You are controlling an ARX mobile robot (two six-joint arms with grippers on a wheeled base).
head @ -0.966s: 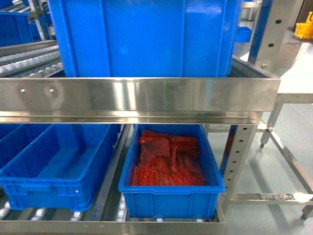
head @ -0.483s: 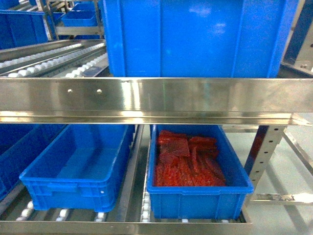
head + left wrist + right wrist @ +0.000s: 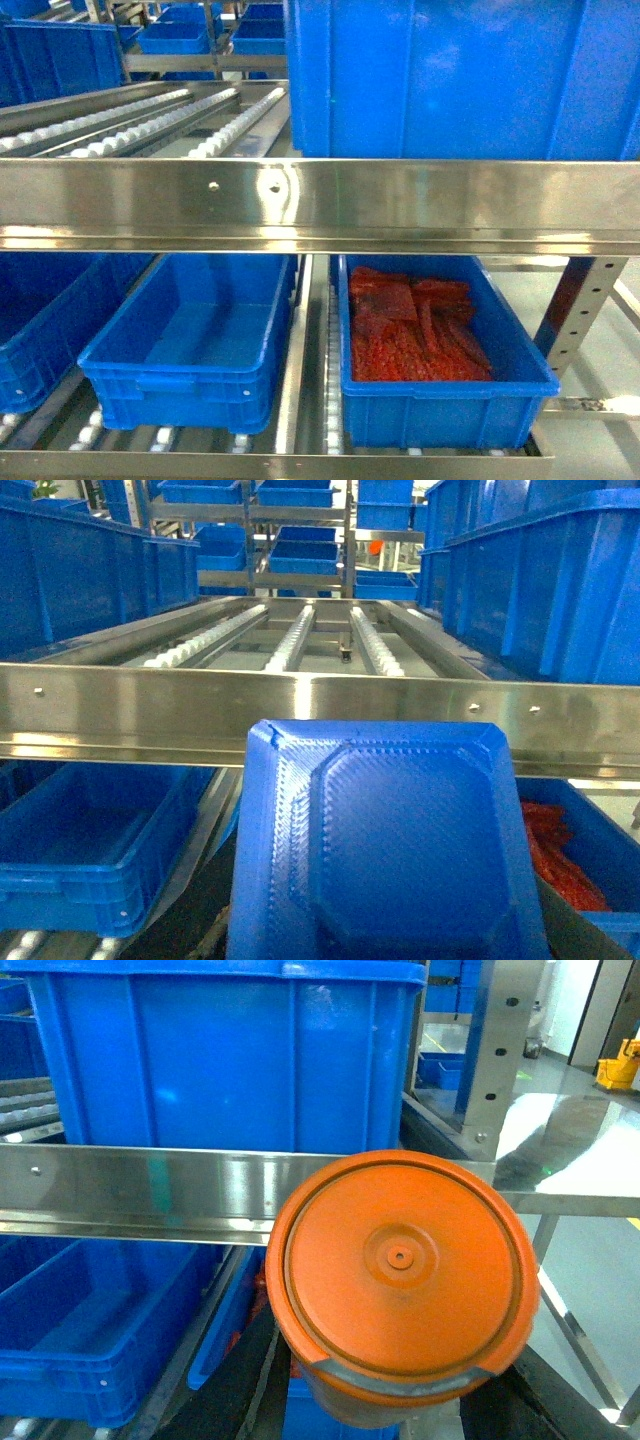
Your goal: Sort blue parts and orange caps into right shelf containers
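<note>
Shelf slid rightward; orange cap (image 3: 400, 1285) and blue part (image 3: 385, 845) fill wrist views, claws hidden.

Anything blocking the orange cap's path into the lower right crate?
The steel shelf rail runs across in front, above the crate. The orange cap sits level with it, so it must pass beneath. Crate top is open, holding red pieces.

lower shelf: empty blue crate (image 3: 190, 350) left | crate of red pieces (image 3: 445, 400) right
</note>
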